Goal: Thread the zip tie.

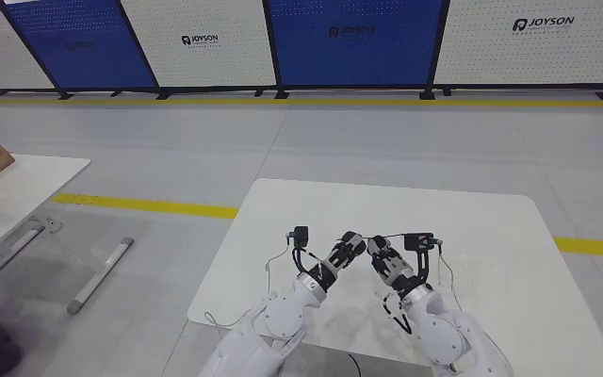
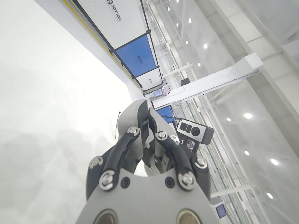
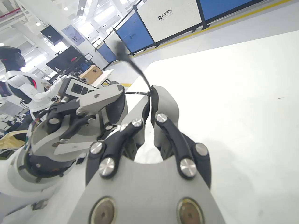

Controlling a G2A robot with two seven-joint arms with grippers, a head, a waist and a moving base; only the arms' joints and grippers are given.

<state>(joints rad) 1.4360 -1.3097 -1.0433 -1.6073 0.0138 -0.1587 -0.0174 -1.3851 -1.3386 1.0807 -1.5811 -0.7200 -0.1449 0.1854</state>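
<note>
A thin black zip tie sticks up out of my right gripper, which is shut on it; its blurred head end points away from the table. A second stretch of the strap runs sideways to my left gripper, whose fingers close on it. In the left wrist view my left gripper is shut, and a short black piece of the zip tie shows beside one finger. From above, the left gripper and right gripper meet tip to tip over the white table.
Both arms work near the table's front edge, with bare white surface beyond and to the right. A second white table stands at the left, a grey bar lies on the floor, and blue and white partitions line the back.
</note>
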